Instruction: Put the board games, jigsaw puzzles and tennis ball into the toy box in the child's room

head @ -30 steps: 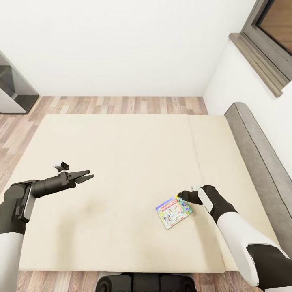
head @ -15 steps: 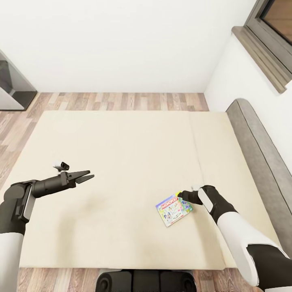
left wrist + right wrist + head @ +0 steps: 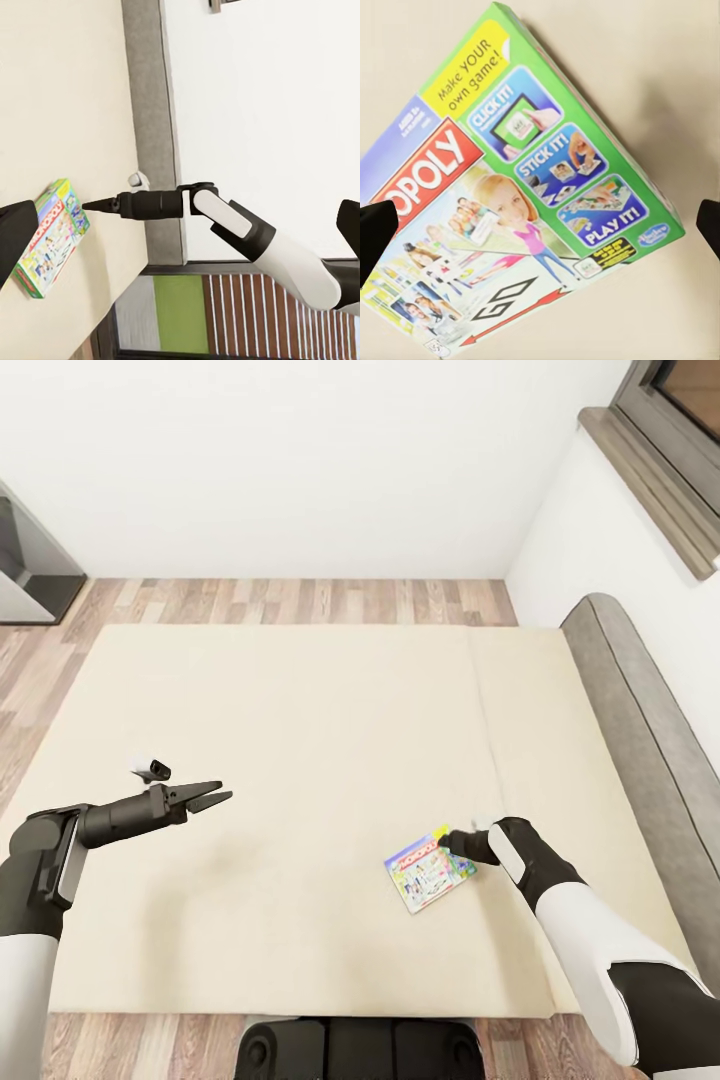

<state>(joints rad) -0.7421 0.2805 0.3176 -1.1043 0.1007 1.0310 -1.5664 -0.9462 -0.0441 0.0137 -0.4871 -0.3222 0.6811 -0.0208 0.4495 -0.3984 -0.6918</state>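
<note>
Head view: one board game (image 3: 428, 868), white-and-green with a red logo, lies flat on the beige bed (image 3: 300, 760), near its right side. Right gripper (image 3: 447, 843) sits at the game's far corner, seemingly touching it; its fingers come to a point there, so whether they clamp the box I cannot tell. Left gripper (image 3: 220, 791) hovers over bare mattress well apart from the game, fingers wide open, holding nothing. Judgement: task is early, this game is not yet lifted.

Left wrist view: the game (image 3: 51, 236) flat on the mattress, right gripper (image 3: 88, 204) tip beside its edge, contact unclear. The left gripper's own fingers are dark shapes cut off at the frame edges.

Right wrist view: game (image 3: 510, 202) cover close up, logo partly cut off. The right gripper's dark fingertips (image 3: 376, 232) stand wide apart at both frame edges, astride the box; whether they bear on it is unclear.
</note>
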